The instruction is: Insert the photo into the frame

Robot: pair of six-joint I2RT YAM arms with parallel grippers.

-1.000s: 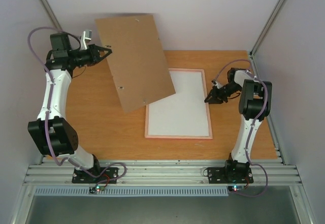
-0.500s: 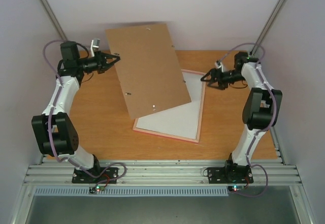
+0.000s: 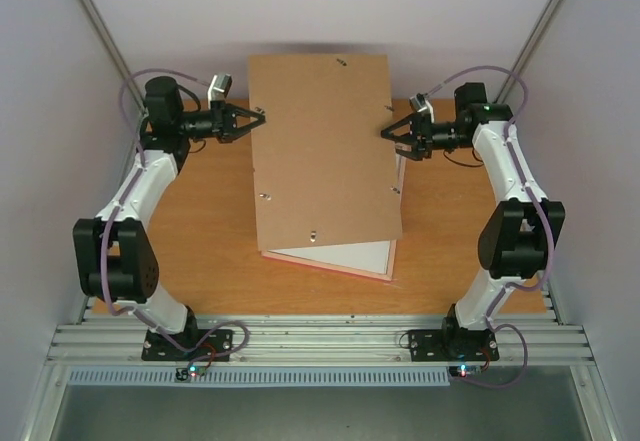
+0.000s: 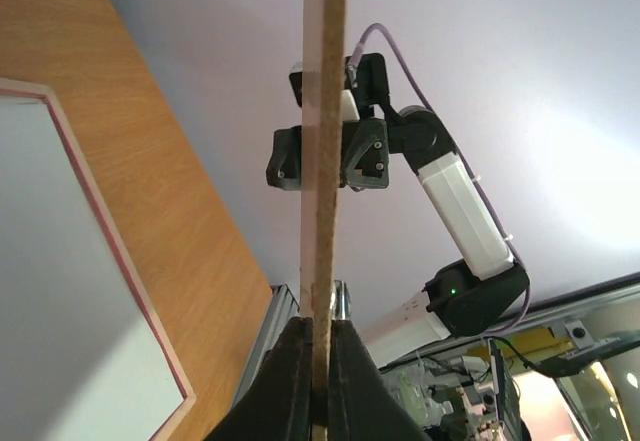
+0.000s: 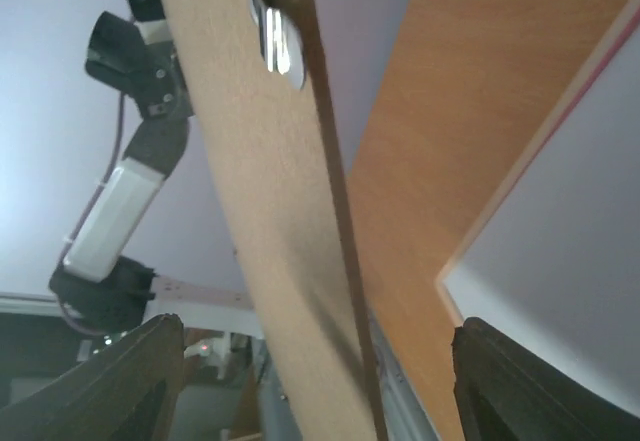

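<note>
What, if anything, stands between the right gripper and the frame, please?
The brown backing board, gripped at its left edge by the left gripper, hangs over most of the frame; the open right gripper straddles its right edge.

- Top view: even, soft light; faint shadow beyond the brown board (image 3: 320,151).
- Left wrist view: blown-out glare at lower right.
- Right wrist view: right claw (image 5: 330,361) dark, blurred in lower corners.

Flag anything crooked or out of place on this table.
The pink frame lies skewed, its near edge slanting across the table, mostly covered by the brown backing board that the left claw holds over it.
</note>
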